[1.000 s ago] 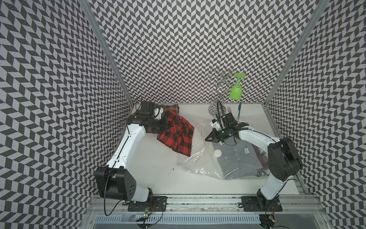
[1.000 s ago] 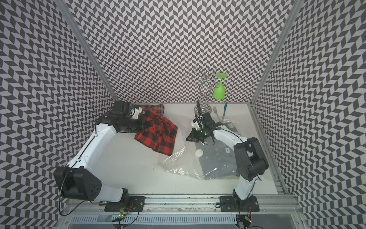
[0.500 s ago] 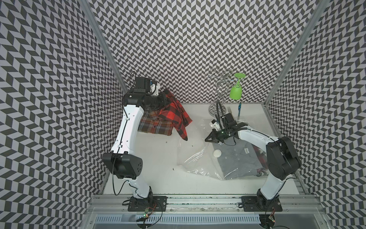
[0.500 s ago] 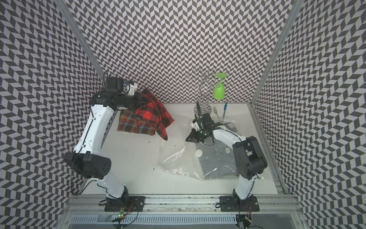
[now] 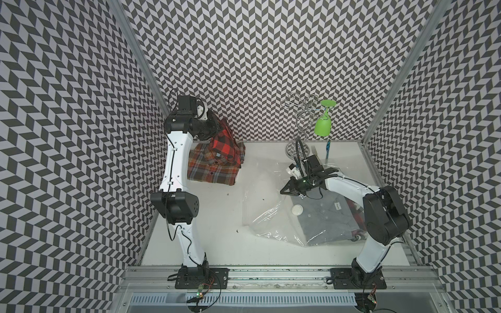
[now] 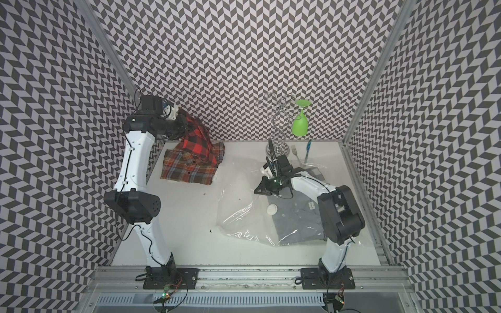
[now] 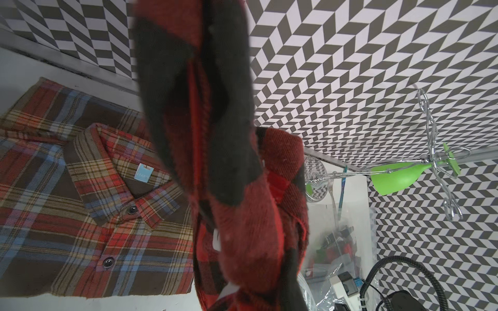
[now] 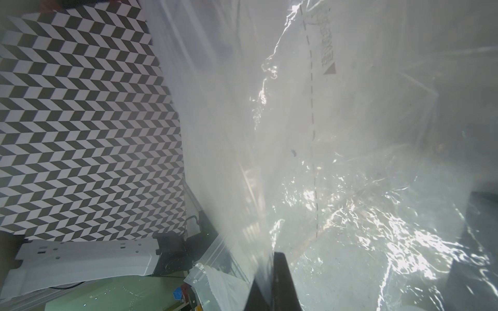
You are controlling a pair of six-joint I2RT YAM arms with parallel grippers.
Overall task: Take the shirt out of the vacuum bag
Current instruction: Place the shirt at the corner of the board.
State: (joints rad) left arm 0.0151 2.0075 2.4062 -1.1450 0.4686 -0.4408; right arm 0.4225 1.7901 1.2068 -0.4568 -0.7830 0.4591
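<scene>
A red-and-black checked shirt (image 7: 237,188) hung close before the lens, hiding part of a folded plaid shirt (image 7: 80,215) with a blue collar label (image 7: 143,172). Beyond, a green wine glass (image 7: 396,179) hung inverted from a chrome rack (image 7: 431,129).

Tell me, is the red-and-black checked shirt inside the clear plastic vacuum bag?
No, the red-and-black checked shirt hangs from the jaws of the left gripper, apart from the clear plastic vacuum bag.

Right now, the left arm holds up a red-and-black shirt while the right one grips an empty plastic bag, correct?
Not empty: both top views show a folded grey garment inside the vacuum bag. Otherwise yes: left tool holds up the red-and-black shirt, right tool grips the bag.
</scene>
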